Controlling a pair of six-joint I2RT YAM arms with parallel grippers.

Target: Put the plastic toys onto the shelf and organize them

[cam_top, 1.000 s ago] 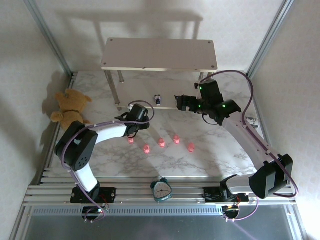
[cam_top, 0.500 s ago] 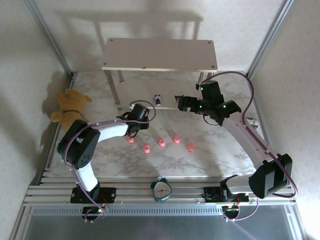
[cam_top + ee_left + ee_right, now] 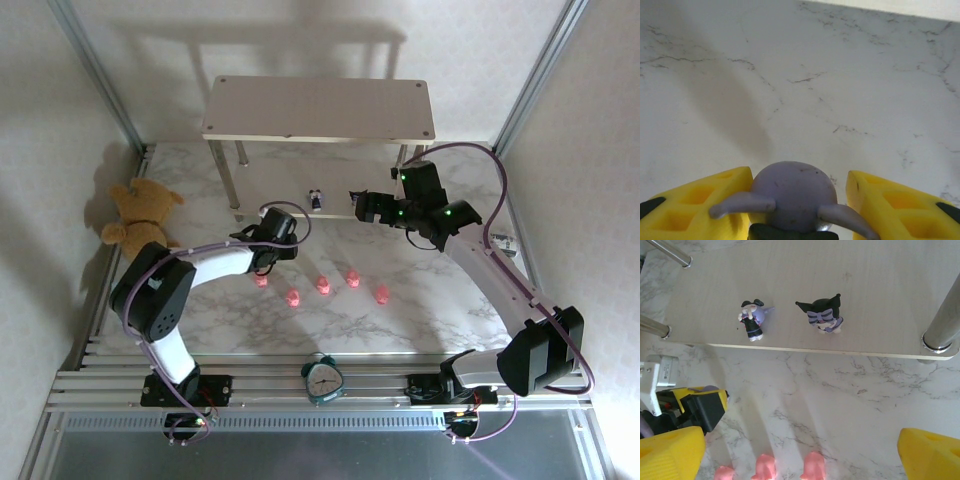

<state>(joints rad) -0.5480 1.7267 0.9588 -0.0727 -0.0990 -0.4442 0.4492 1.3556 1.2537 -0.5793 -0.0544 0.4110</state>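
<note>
A purple round-headed figurine (image 3: 792, 192) with two grey horns sits between my left gripper's (image 3: 799, 200) yellow fingers (image 3: 705, 200), which are shut on it just above the marble table. In the top view, the left gripper (image 3: 282, 248) is in front of the shelf's (image 3: 320, 108) left legs. Two dark purple-and-white figurines (image 3: 752, 319) (image 3: 824, 315) stand on the lower shelf board (image 3: 875, 285). Several pink toys (image 3: 323, 286) lie in a loose row on the table. My right gripper (image 3: 802, 440) hovers wide open, holding nothing, above the lower board's front edge.
A brown teddy bear (image 3: 140, 212) lies at the table's left edge. A teal alarm clock (image 3: 322, 380) stands on the near rail between the arm bases. Shelf legs (image 3: 942, 325) stand close to the right gripper.
The left gripper's fingers have closed in on the purple figurine and the wrist has shifted slightly. The right arm has barely moved.
</note>
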